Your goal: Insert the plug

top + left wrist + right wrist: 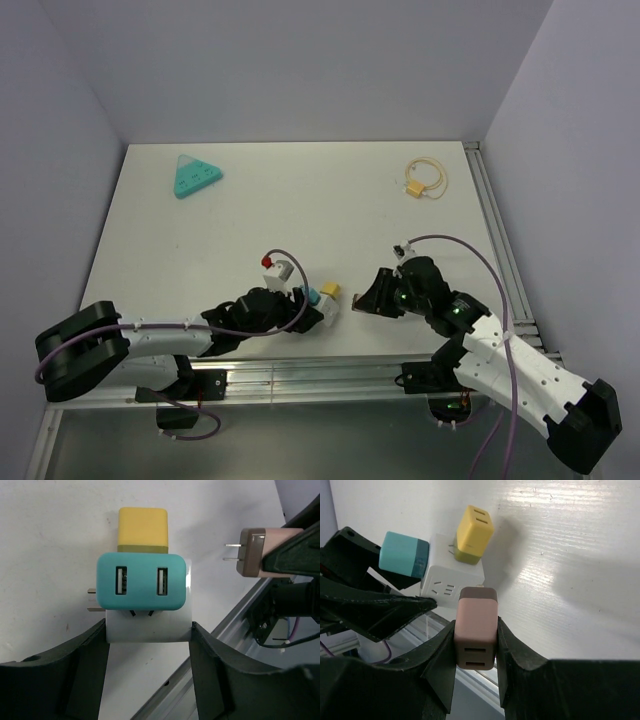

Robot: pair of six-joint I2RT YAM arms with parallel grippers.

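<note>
A white socket cube (150,627) is held up over the table's near edge, with a teal USB charger (142,582) and a yellow plug (143,527) plugged into it. My left gripper (149,636) is shut on the cube, one finger on each side. My right gripper (476,640) is shut on a pink plug (476,627) with a brown front end. In the left wrist view the pink plug (260,552) hangs to the right of the cube, its two prongs pointing at the cube but apart from it. In the top view the cube (318,305) and the right gripper (358,300) are close together.
A teal triangular socket block (194,177) lies at the back left. A coiled yellow cable (425,178) lies at the back right. A white mount with a red cap (275,265) is part of the left arm's wrist. The metal rail (330,375) runs along the near edge.
</note>
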